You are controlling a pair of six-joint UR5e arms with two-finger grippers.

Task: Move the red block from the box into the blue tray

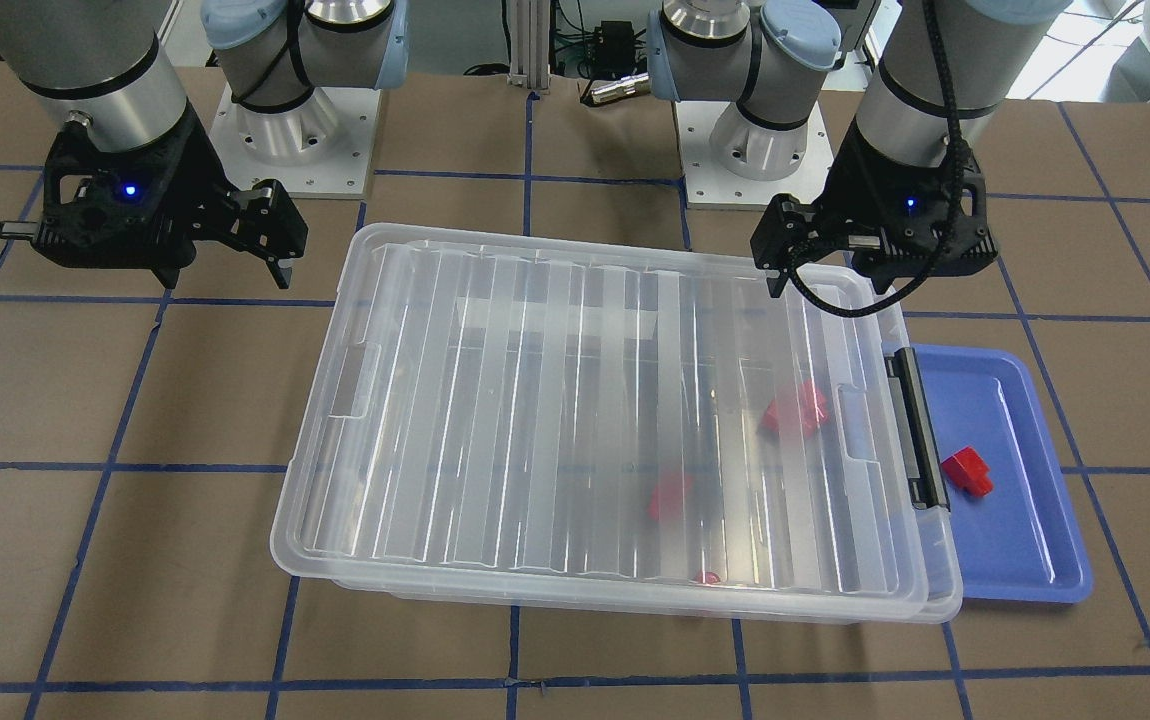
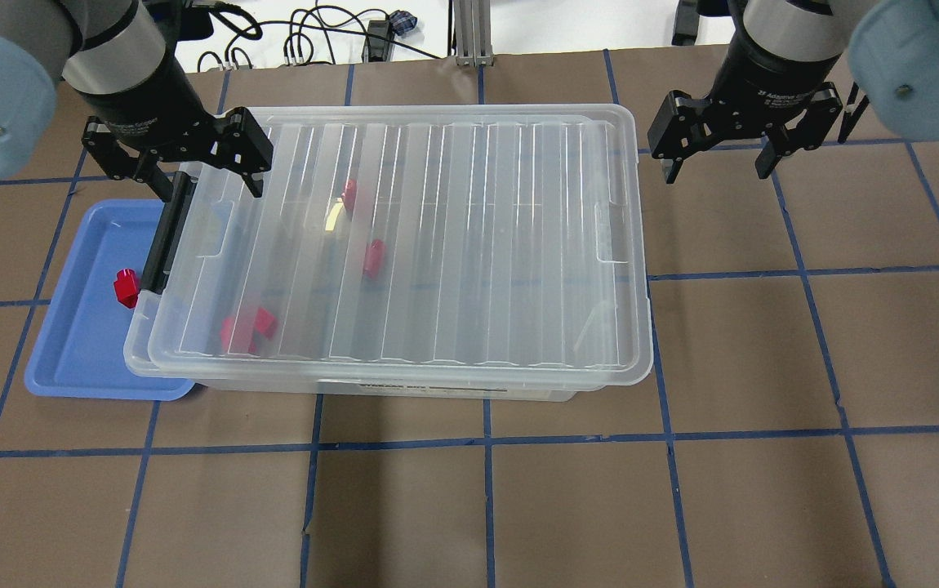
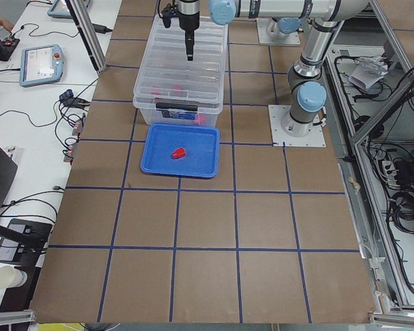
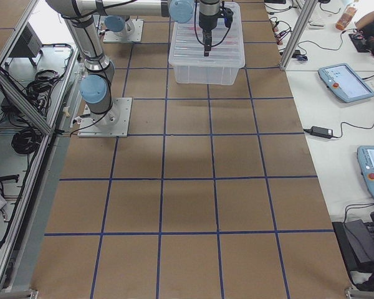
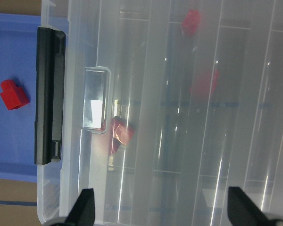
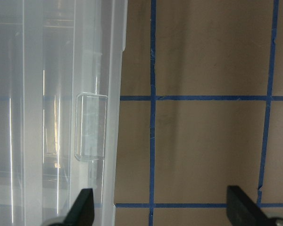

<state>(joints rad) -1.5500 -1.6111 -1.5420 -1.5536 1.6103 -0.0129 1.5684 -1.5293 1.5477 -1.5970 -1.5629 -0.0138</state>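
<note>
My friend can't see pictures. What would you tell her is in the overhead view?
A red block lies in a blue tray, beside a lidded clear box with more red blocks inside. Two open, empty robot grippers hover: the left gripper over the box's latch end, the right gripper past its other end.

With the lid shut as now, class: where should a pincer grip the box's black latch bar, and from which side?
Probably mid-length, across its narrow width, from above at the blue tray end: the latch bar is long and thin along the box's short edge, near the open left pincer.
</note>
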